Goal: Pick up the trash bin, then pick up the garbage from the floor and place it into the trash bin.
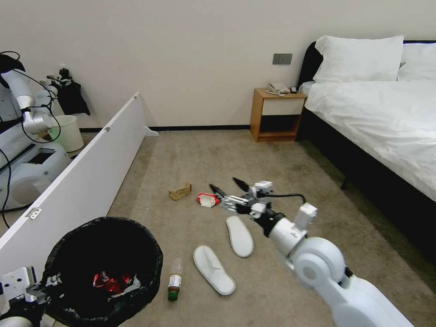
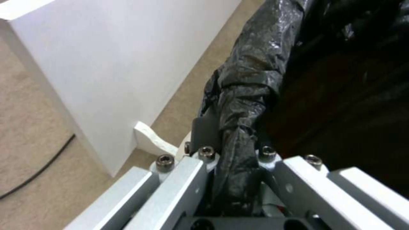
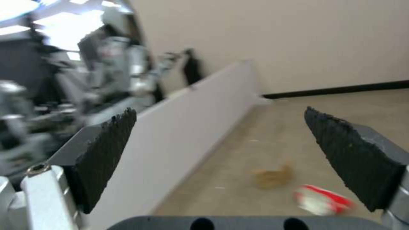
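The trash bin (image 1: pixel 103 268) with its black bag hangs at the lower left of the head view, a crushed red wrapper inside it. My left gripper (image 1: pixel 43 285) is shut on the bin's bagged rim (image 2: pixel 238 105). On the carpet lie a red-white packet (image 1: pixel 208 199), a brown paper scrap (image 1: pixel 180 191), two white slippers (image 1: pixel 240 235) (image 1: pixel 213 269) and a green-capped bottle (image 1: pixel 174 285). My right gripper (image 1: pixel 225 186) hovers open just right of the packet; its wrist view shows the packet (image 3: pixel 321 199) and scrap (image 3: pixel 273 177) past its fingers (image 3: pixel 104 153).
A low white partition (image 1: pixel 86 177) runs along the left, with another robot and a cream bucket (image 1: pixel 68 131) behind it. A wooden nightstand (image 1: pixel 277 116) stands at the back wall and a bed (image 1: pixel 377 118) fills the right side.
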